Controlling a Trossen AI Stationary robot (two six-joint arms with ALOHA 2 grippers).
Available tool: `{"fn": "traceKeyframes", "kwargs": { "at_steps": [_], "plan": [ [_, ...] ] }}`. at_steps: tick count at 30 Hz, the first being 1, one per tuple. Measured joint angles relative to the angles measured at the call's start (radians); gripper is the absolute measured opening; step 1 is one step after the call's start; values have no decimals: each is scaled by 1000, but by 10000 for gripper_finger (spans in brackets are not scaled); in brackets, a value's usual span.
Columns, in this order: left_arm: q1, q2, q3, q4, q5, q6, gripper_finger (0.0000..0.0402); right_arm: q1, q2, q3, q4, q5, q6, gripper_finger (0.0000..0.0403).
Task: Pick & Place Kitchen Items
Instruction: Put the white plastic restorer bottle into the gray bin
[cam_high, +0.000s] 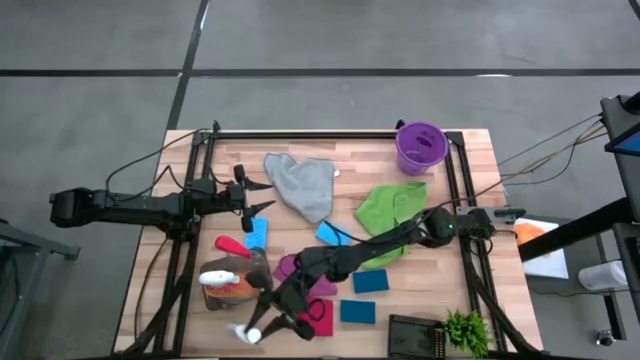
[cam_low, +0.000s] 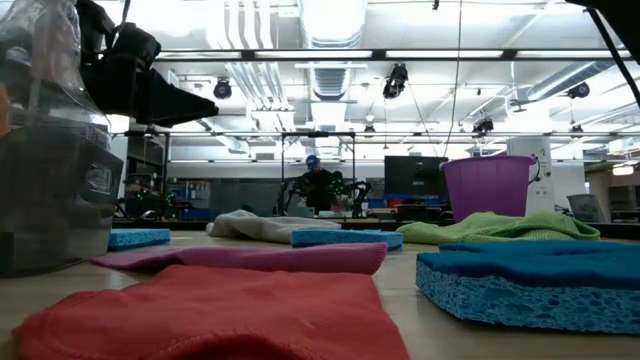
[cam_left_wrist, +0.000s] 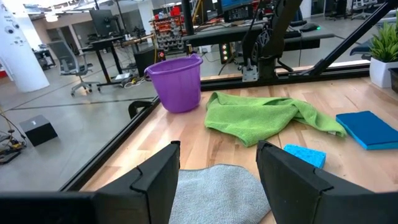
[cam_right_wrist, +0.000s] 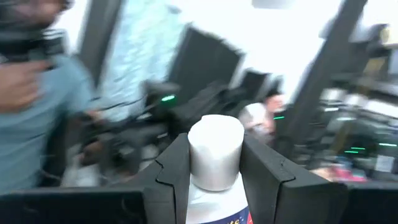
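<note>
The bucket (cam_high: 421, 146) is purple. One cloth (cam_high: 301, 184) is grey, one cloth (cam_high: 392, 208) is green, one (cam_low: 200, 315) is red. The sponges (cam_high: 358, 312) are blue. The small bottle (cam_right_wrist: 214, 155) is white.

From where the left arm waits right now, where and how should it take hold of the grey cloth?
Judging by the high view, pinch the grey cloth on a raised fold near its left edge, coming straight down. It lies flat and crumpled, nothing resting on it, and that edge is closest to the open left gripper.

A purple bucket (cam_high: 421, 148) and leafy plant (cam_high: 466, 331) occupy opposite right-hand table (cam_high: 480, 200) corners.
</note>
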Motion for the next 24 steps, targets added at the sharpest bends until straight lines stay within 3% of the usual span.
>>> {"fn": "traceKeyframes", "kwargs": {
  "at_steps": [6, 10, 21, 24],
  "plan": [
    [0, 0, 0, -2, 8, -4, 214, 12, -1, -114, 114, 189, 43, 105],
    [0, 0, 0, -2, 8, -4, 214, 20, -24, -188, 115, 234, 38, 105],
    [-1, -13, 0, 27, 34, -4, 214, 72, -268, -476, 141, 445, -112, 105],
    [-2, -49, 1, 32, 34, -4, 214, 83, -332, -576, 230, 524, -157, 105]
  ]
}}
